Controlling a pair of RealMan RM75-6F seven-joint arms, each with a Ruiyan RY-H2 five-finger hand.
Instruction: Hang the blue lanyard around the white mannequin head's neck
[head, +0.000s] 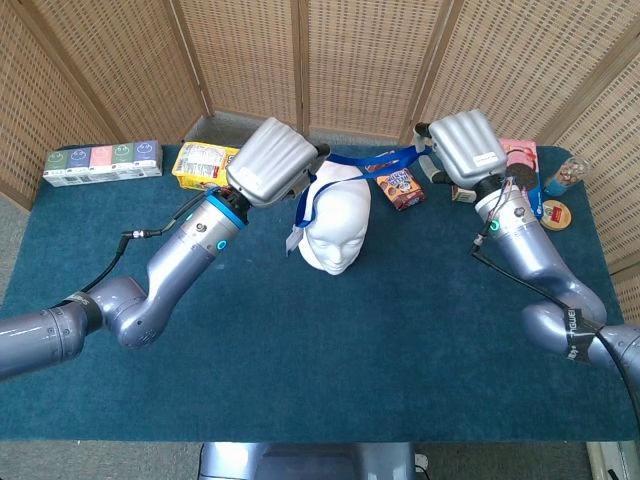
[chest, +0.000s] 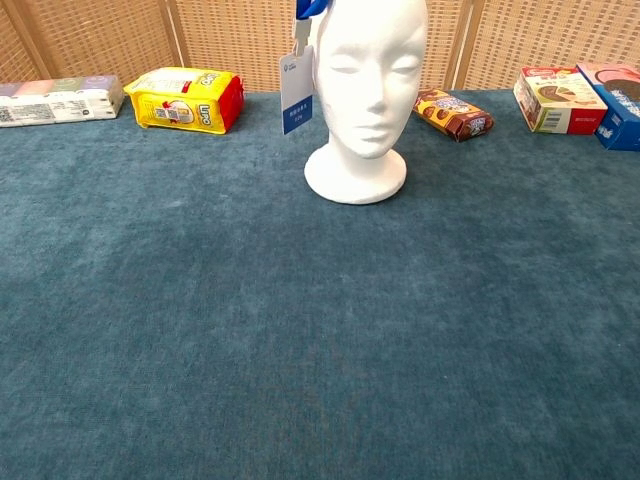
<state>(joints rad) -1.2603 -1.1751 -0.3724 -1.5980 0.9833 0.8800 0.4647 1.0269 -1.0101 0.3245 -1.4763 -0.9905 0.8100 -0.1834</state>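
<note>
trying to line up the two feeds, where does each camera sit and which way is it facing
Head view: sits high, looking steeply down on the table; shows both arms, the left hand and right hand stretching the lanyard over the head.
Chest view: sits lower, well above the table, looking forward and down at the head and table top; no arm or hand shows, only the lanyard's badge hanging beside it.
Shared: head, lanyard, table, the yellow pack and the snack boxes.
</note>
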